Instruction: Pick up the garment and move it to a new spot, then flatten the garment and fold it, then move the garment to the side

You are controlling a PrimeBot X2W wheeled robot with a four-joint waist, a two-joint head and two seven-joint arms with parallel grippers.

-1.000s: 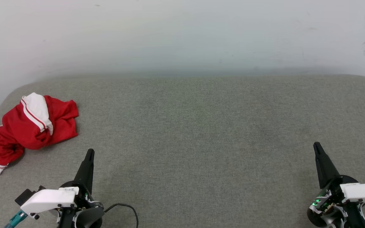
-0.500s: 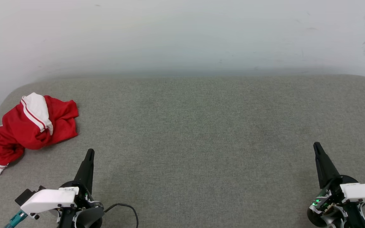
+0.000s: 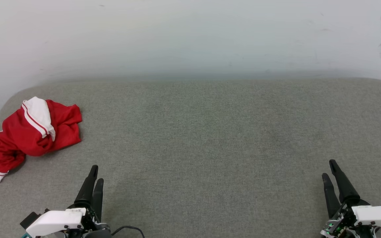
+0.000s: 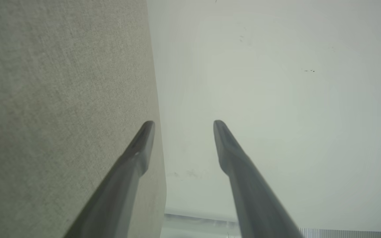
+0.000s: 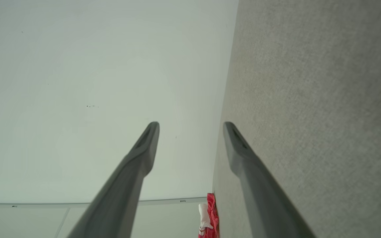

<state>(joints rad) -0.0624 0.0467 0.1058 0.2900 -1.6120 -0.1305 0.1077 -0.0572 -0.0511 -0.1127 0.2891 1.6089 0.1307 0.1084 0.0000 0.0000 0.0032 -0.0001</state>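
Here the garment (image 3: 21, 138) lies crumpled, red and white.

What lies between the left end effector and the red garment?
Nothing: in the head view, bare grey upholstered surface separates the left end effector from the crumpled red garment.

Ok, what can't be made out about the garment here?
Head view: the garment lies crumpled, so its own folds hide most of its surface; its left end runs off the frame's left edge.
Right wrist view: a red-and-white sliver at the bottom edge, too small to read.
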